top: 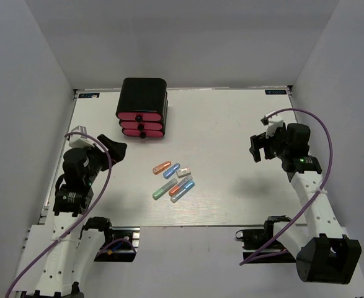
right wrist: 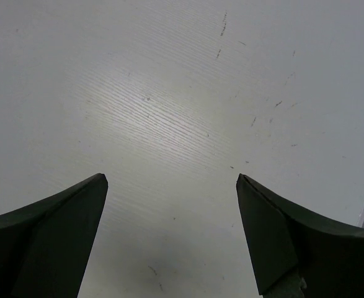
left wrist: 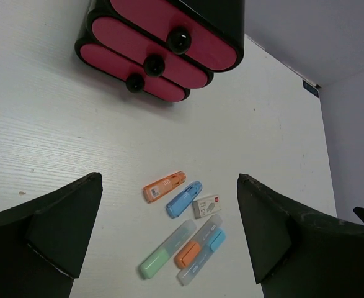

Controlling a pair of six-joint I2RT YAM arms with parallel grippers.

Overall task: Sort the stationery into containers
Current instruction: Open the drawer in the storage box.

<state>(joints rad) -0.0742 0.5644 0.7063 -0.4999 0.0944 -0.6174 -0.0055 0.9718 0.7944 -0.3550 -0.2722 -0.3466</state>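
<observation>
The stationery lies in a loose cluster mid-table (top: 172,179): an orange capsule (left wrist: 164,186), a blue capsule (left wrist: 184,198), a small white block (left wrist: 207,205), a green-ended clear piece (left wrist: 166,249), an orange-ended one (left wrist: 197,243) and a blue-ended one (left wrist: 203,257). The glossy black box (top: 143,94) stands at the back left with three pink-red drawers (left wrist: 147,62), all closed, black knobs facing the arms. My left gripper (top: 115,149) (left wrist: 169,179) is open and empty, raised to the left of the cluster. My right gripper (top: 255,149) (right wrist: 171,178) is open and empty over bare table at the right.
The white table (top: 231,124) is enclosed by grey walls at the back and both sides. A purple cable (top: 318,124) loops off the right arm, another off the left arm. Clamps sit at the near edge.
</observation>
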